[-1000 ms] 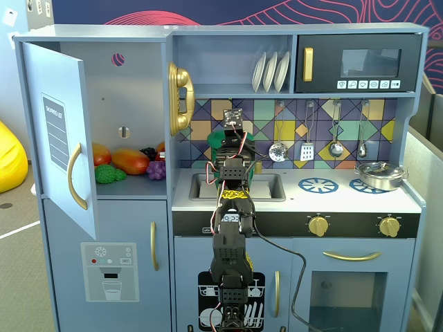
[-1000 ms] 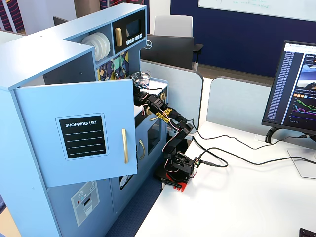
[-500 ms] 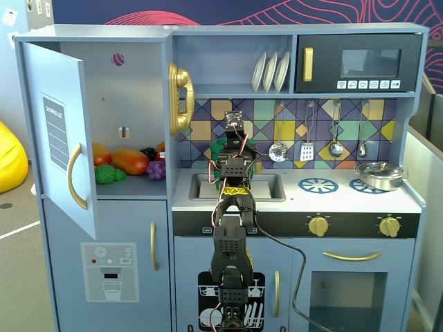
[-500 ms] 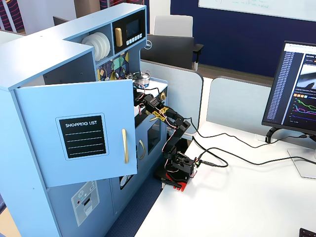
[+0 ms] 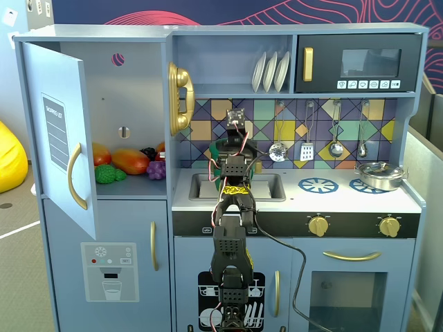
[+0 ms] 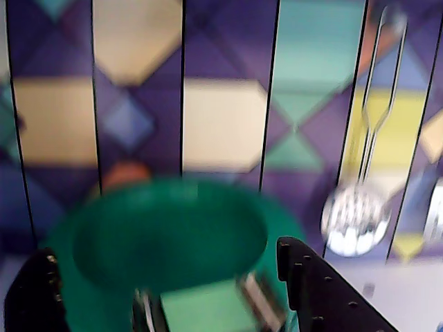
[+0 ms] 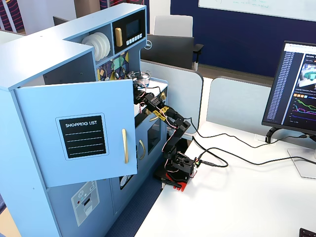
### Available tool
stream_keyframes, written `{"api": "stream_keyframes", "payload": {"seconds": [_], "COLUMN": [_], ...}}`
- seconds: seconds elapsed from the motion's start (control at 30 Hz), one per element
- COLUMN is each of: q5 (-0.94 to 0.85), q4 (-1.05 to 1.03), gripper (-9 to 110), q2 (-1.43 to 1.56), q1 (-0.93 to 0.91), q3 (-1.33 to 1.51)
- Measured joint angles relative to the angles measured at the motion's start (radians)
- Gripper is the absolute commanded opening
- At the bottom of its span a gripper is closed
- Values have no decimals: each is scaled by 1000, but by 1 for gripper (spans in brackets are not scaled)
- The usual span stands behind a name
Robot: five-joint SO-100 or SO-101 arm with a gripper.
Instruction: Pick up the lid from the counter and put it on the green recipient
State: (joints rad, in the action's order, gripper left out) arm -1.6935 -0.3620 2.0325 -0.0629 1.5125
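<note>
The green recipient (image 6: 173,235) fills the lower middle of the blurred wrist view, its mouth open and its strap handle (image 6: 208,311) facing me. My gripper (image 6: 165,250) is open, with one black finger (image 6: 34,290) at the pot's left and the other (image 6: 311,283) at its right; I cannot tell if they touch it. In a fixed view the arm (image 5: 234,200) reaches over the sink (image 5: 266,185) on the white counter (image 5: 346,200) and hides most of the pot, of which a green edge (image 5: 216,149) shows. The lid shows in no view.
A silver metal pot (image 5: 379,174) sits on the right burner, with a blue burner ring (image 5: 318,185) beside it. Utensils (image 5: 277,151) hang on the tiled back wall, a skimmer (image 6: 354,221) close to my right. The cupboard door (image 5: 59,131) stands open at the left.
</note>
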Motion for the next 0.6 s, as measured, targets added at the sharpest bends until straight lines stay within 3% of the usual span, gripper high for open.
{"api": "stream_keyframes", "payload": {"seconds": [0.13, 0.33, 0.6], "q5": [-3, -6, 66], "q4": [-58, -321, -520], "gripper": [35, 30, 7], "q2": [61, 267, 647], "q1": [0, -35, -37], "q3": [-78, -77, 362]}}
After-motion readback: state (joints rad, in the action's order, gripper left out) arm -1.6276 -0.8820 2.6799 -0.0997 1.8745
